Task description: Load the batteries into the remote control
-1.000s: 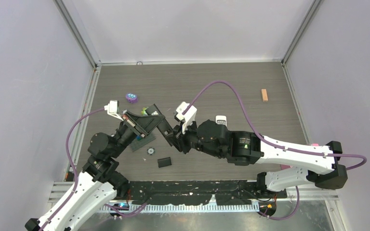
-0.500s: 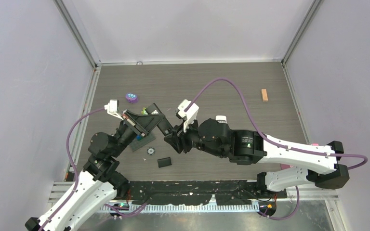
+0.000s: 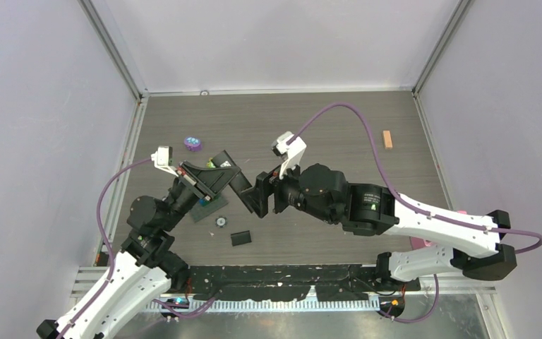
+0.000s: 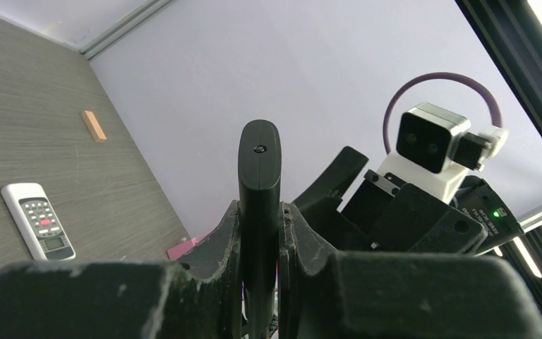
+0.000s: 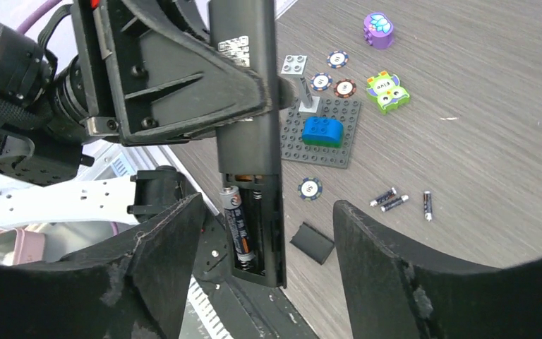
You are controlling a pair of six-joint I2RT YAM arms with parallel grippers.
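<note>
The left gripper (image 4: 260,215) was clamped tight on the black remote (image 5: 248,145), holding it raised off the table (image 5: 508,141) between the two arms, its open back turned towards the right wrist camera. The right gripper (image 5: 265,212) had its jaws spread wide, one finger on either side of the remote's lower end and neither touching it. In the uncovered compartment one battery (image 5: 238,229) lay seated lengthwise in the left-hand slot; the slot beside it looked bare apart from its spring, though the shadow there made that hard to judge. Three more batteries (image 5: 395,203) lay loose on the table, two of them close together and nearly parallel, the third just beside them and turned at another angle, all well apart from the remote. The battery cover (image 5: 312,242), a small dark rectangle, lay flat on the table near the loose cells. Farther off sat a grey baseplate (image 5: 339,152) carrying a blue brick (image 5: 322,131), with one poker chip (image 5: 310,188) just beside its near edge and three others past its far edge. A green toy (image 5: 388,92) and a purple piece (image 5: 378,30) lay beyond the plate. In the left wrist view a white remote (image 4: 37,220) rested face up on the table, and a small wooden block (image 4: 93,126) lay near the wall behind it.
</note>
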